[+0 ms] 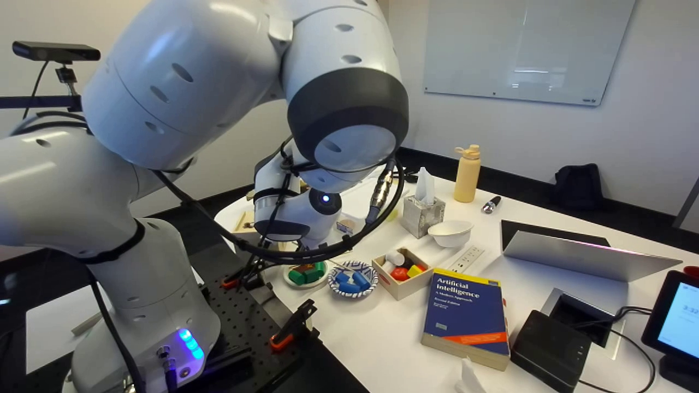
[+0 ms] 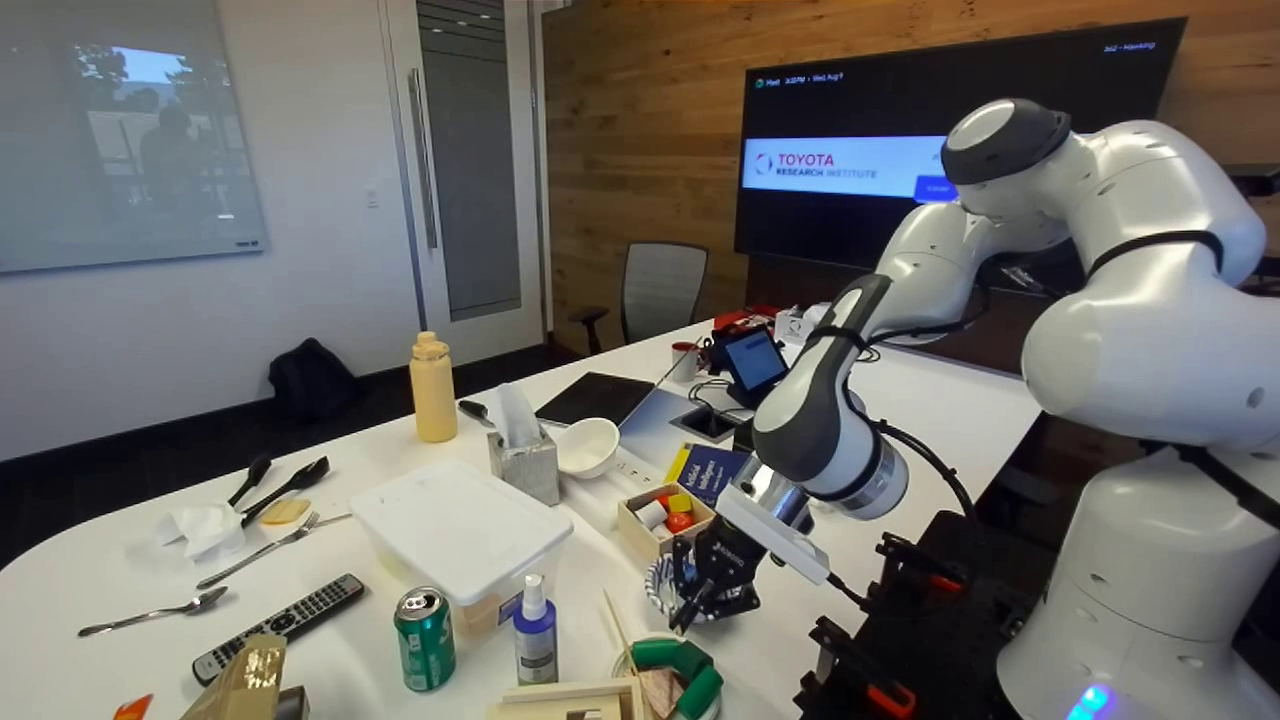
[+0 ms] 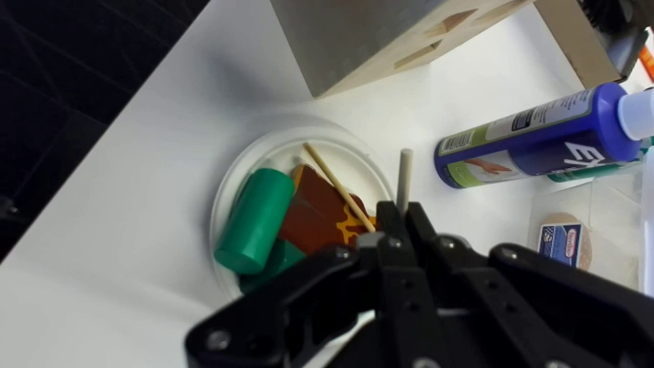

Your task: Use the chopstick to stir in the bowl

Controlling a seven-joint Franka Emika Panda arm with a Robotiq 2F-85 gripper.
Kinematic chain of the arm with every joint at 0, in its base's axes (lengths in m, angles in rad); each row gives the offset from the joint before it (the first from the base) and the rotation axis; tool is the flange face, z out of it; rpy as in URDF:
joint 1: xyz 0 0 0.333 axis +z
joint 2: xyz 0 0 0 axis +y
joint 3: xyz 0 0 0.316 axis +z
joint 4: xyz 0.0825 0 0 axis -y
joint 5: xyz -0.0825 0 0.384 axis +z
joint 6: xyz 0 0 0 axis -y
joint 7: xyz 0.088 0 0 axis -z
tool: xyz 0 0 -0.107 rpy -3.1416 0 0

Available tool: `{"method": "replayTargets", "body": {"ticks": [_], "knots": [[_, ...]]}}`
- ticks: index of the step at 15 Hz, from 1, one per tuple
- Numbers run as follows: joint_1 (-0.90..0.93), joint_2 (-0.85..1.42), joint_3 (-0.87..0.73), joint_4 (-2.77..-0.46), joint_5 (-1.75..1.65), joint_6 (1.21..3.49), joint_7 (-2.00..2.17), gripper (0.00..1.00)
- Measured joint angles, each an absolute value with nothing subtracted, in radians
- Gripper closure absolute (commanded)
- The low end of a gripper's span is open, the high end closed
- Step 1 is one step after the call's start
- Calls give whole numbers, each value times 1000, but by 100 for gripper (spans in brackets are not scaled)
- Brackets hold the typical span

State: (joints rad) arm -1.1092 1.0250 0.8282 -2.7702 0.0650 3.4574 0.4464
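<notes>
My gripper [image 2: 684,614] is tilted down above the table, and its fingertips [image 3: 402,210] are shut on a thin pale chopstick [image 3: 404,176] in the wrist view. The chopstick's end points out past the tips, beside the bowl rim. The small round shallow bowl [image 3: 360,171] is itself white and holds green blocks [image 3: 258,220] and a brown piece [image 3: 317,209]. It also shows in an exterior view [image 1: 307,286]. A second thin stick [image 3: 337,185] lies in it. A blue-and-white bowl [image 1: 355,295] with blue blocks stands beside it, partly behind the gripper in an exterior view.
A wooden box [image 3: 347,46] stands close to the white bowl. A blue spray bottle [image 2: 536,635], a green can [image 2: 425,640] and a lidded plastic box [image 2: 460,525] stand nearby. A wooden tray [image 1: 401,292] of coloured pieces and a book [image 1: 467,316] lie past the blue-and-white bowl.
</notes>
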Motion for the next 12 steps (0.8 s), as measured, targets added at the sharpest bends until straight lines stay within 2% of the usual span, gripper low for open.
{"method": "replayTargets", "body": {"ticks": [12], "knots": [[-1092,909,832,-2771,151,3457,494,99]]}}
